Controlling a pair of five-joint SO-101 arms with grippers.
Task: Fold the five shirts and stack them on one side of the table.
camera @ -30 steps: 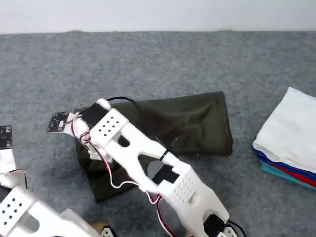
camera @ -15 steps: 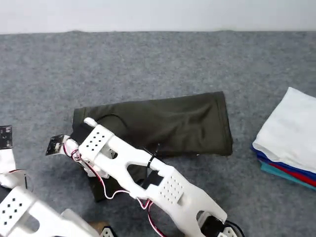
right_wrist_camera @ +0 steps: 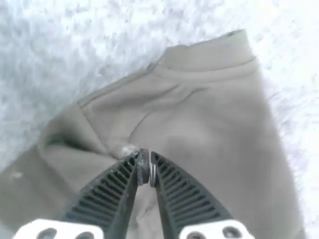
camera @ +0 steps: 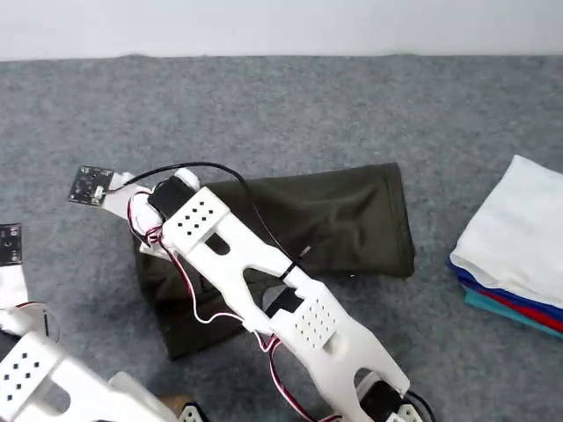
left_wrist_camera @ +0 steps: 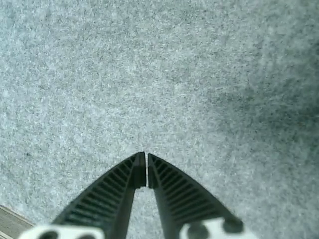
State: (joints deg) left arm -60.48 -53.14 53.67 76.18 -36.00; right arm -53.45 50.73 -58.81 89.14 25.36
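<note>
Right arm (camera: 264, 281) swung back far-left over the half-folded olive shirt (camera: 334, 215), mid-table, probably to tidy its left end. Folded stack (camera: 519, 246) lay at right. Right gripper (right_wrist_camera: 144, 167) closed at the cloth, hold uncertain; left gripper (left_wrist_camera: 146, 172) closed, empty, parked near-left.

Grey felt-like table cover (camera: 290, 105), pale plain wall (camera: 281, 26) behind, perhaps a wooden edge (left_wrist_camera: 10, 219) nearside

This looks like a robotics lab bench or test rig, though little of the room shows. Grey felt covers the tabletop (camera: 290, 105) edge to edge, a bare white wall (camera: 281, 26) runs behind its far edge, and the white printed arms (camera: 317, 325) carry exposed wires (camera: 207, 164) and a bare circuit board (camera: 91, 185).
</note>
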